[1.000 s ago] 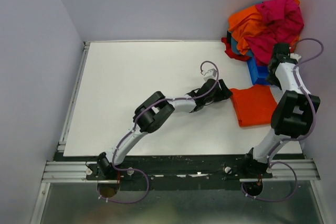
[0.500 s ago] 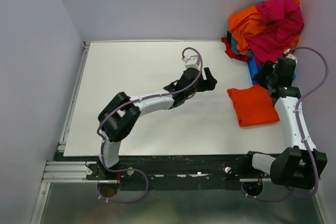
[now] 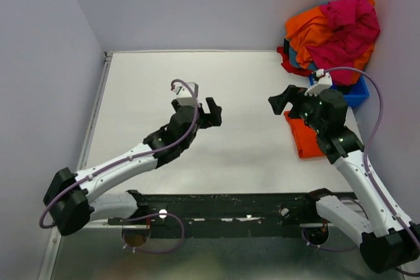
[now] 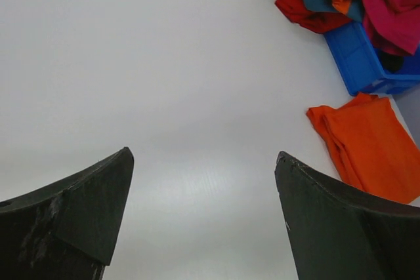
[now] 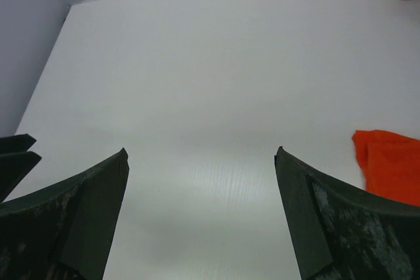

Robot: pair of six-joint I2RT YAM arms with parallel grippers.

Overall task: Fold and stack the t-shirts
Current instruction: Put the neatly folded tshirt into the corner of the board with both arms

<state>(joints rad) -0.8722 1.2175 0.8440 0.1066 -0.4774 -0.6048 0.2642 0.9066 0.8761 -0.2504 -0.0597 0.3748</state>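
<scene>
- The left gripper (image 3: 212, 112) and right gripper (image 3: 281, 99) both hang released and empty over the counter (image 3: 151, 77).
- The folded orange t-shirt (image 4: 367, 152) lies at 3 o'clock.
- The remaining t-shirts (image 3: 336, 31) are heaped on the blue bin (image 3: 357, 93) at 1 o'clock.
- This looks like a pause between shirts; the next move is probably to reach into the heap for another.

My left arm is raised and stretched forward and to the right, my left gripper (image 3: 211, 113) spread wide and holding nothing, while my right arm bends at the elbow and aims my right gripper (image 3: 281, 100) leftward, just as wide and empty.
</scene>
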